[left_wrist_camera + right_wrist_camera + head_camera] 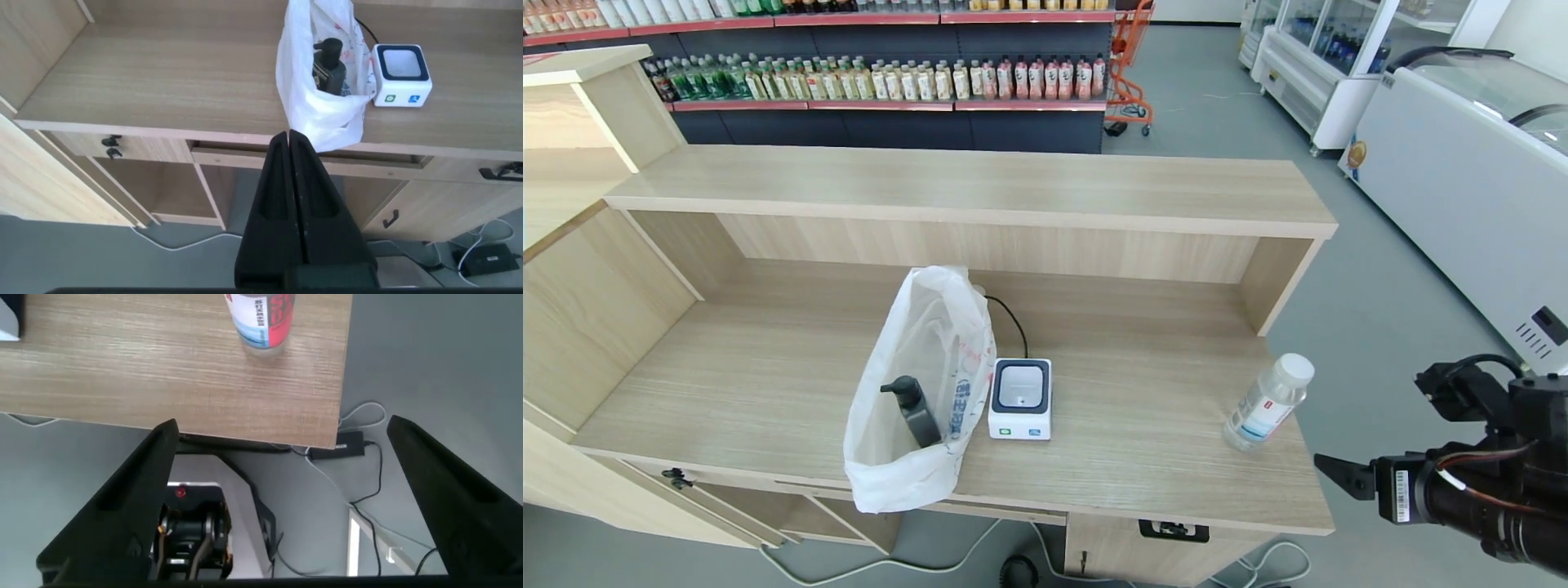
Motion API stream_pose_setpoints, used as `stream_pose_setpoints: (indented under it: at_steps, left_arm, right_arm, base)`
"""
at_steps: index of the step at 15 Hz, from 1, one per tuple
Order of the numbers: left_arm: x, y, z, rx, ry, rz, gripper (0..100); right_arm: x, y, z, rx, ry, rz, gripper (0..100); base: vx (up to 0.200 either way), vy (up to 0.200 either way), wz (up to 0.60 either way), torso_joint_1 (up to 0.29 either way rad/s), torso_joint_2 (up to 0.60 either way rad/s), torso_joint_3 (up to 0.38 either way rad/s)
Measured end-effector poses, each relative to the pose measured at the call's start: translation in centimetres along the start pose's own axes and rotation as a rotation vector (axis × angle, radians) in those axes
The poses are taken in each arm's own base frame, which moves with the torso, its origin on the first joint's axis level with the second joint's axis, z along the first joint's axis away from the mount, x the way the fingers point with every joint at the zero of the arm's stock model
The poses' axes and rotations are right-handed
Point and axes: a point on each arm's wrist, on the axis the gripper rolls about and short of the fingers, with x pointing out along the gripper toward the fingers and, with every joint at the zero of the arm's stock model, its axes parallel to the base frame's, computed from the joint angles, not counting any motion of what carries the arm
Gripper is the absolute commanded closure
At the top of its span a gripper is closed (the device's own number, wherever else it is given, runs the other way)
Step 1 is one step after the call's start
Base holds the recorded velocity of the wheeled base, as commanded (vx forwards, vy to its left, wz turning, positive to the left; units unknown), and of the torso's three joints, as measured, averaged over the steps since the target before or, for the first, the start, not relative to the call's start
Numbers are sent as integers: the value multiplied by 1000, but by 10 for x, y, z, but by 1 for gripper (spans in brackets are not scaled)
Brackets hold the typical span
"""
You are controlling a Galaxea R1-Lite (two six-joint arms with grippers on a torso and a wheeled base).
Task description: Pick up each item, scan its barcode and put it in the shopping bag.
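From the head view, the clear bottle (1267, 402) with the white cap stands on the wooden counter (1143, 457), close to its front right corner. My right gripper (1342, 477) hangs off that corner, out past the counter's front edge and higher than its top, apart from the bottle. One dark finger points back toward the counter. Well to the left, the white shopping bag (907, 457) sits open at the front edge with a dark pump bottle (913, 411) leaning inside it. The scanner (1020, 398) sits just beside the bag, on the side toward the clear bottle.

From the left wrist view, my left gripper (291, 140) has its two fingers pressed flat together with nothing between them. It hangs in front of the counter, higher than the top, and points toward the bag, whose bottom droops over the front edge. I am not touching the bag. The pump bottle's head shows in the bag's mouth, and the scanner is beyond it.

From the right wrist view, my fingers (135, 498) are spread wide and hold nothing. The clear bottle's base stands on the counter ahead of them, inside the span of the gap and near the corner. Open floor and cables lie between my fingertips and the counter's edge.
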Motion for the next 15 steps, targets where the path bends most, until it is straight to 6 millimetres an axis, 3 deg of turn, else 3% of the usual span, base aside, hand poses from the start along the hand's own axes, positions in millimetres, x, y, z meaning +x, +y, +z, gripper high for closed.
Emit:
stream_pose_setpoints:
  at_steps: [10, 15]
  left_arm:
    - [0, 0, 0, 0, 0, 0, 100]
    - [0, 0, 0, 0, 0, 0, 100]
  right_arm:
    - [54, 6, 2, -13, -111, -8, 0]
    - [82, 9, -6, -90, -162, -2, 0]
  base:
    - [0, 0, 0, 0, 0, 0]
    - [0, 0, 0, 0, 0, 0]
